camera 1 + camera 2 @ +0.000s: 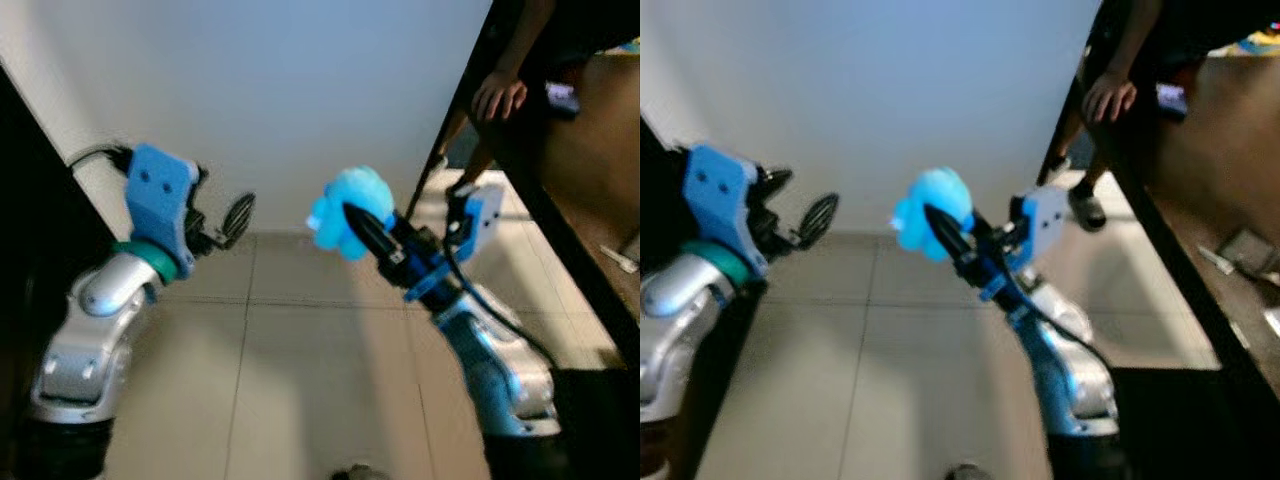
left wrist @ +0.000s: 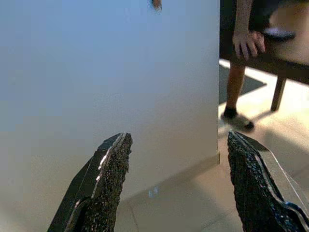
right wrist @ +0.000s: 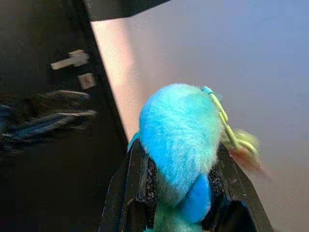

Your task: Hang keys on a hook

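Observation:
My right gripper (image 1: 352, 218) is raised in front of a white wall (image 1: 270, 90) and shut on a fluffy blue keychain plush (image 1: 348, 205). In the right wrist view the plush (image 3: 178, 128) sits squeezed between the two black fingers (image 3: 142, 174). A yellow-green cord (image 3: 225, 122) runs off it to a blurred reddish piece (image 3: 247, 158). My left gripper (image 1: 236, 216) is held up to the left, open, with nothing between its fingers (image 2: 110, 169). A small brownish fitting (image 2: 156, 4) is high on the wall, too small to tell what it is.
A dark wooden table (image 1: 590, 190) stands at the right with small items on it. A person leans on it, hand (image 1: 498, 97) on the edge and foot (image 2: 236, 118) on the tiled floor (image 1: 300, 380). A dark surface (image 1: 30, 200) borders the left.

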Controlling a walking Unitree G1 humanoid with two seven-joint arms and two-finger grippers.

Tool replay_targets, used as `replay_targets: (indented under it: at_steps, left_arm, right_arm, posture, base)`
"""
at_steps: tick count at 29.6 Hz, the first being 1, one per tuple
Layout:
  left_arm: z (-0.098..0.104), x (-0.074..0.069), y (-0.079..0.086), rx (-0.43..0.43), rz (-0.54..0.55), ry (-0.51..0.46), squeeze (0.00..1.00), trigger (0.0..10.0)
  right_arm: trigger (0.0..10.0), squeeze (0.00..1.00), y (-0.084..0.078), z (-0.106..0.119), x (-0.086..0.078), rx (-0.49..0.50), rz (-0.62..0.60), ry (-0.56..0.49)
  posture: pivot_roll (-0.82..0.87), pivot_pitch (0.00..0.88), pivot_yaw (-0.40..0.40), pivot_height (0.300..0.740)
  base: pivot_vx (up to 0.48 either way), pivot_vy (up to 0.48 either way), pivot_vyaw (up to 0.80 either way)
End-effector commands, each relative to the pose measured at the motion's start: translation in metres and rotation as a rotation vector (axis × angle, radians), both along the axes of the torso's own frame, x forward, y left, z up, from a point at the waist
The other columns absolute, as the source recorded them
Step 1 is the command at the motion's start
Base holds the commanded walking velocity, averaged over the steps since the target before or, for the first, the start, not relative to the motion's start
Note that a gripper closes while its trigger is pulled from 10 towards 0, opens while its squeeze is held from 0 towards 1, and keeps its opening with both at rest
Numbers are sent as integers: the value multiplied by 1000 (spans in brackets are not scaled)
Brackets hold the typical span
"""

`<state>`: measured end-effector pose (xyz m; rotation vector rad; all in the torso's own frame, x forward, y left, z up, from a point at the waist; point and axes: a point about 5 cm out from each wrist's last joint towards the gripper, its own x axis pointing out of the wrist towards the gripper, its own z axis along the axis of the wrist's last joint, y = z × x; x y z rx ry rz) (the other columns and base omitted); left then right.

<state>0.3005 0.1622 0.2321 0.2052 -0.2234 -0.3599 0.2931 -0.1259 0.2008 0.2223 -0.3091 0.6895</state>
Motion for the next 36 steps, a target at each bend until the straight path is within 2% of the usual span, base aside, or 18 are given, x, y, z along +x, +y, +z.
replay_targets:
  at_steps: [1, 15, 22, 27, 36]
  left_arm:
    - [-2, -1, 5, -1, 12, 0, 0, 10000]
    - [15, -1, -1, -8, -23, -57, 0, 10000]
    - [20, -1, -4, -2, -44, -80, 0, 10000]
    - [21, -1, -5, -1, -47, -82, 0, 10000]
    - [22, -2, -5, 0, -50, -83, 0, 10000]
  right_arm:
    - [10000, 0, 8, -1, -1, 10, 27, 0]
    - [10000, 0, 6, 1, 2, 26, 10, -10]
    - [10000, 0, -14, 6, 13, 77, -126, 0]
    - [10000, 0, -17, 6, 15, 79, -146, 4]
    - [10000, 0, -18, 6, 18, 72, -172, 5]
  posture:
    - [42, 9, 66, 740]
    - [40, 6, 66, 740]
    - [37, 6, 68, 740]
    - [38, 9, 70, 740]
    - [41, 14, 69, 740]
  base:
    - [465, 0, 0]
    - [465, 0, 0]
    - [464, 0, 0]
    - [465, 0, 0]
    - [465, 0, -644]
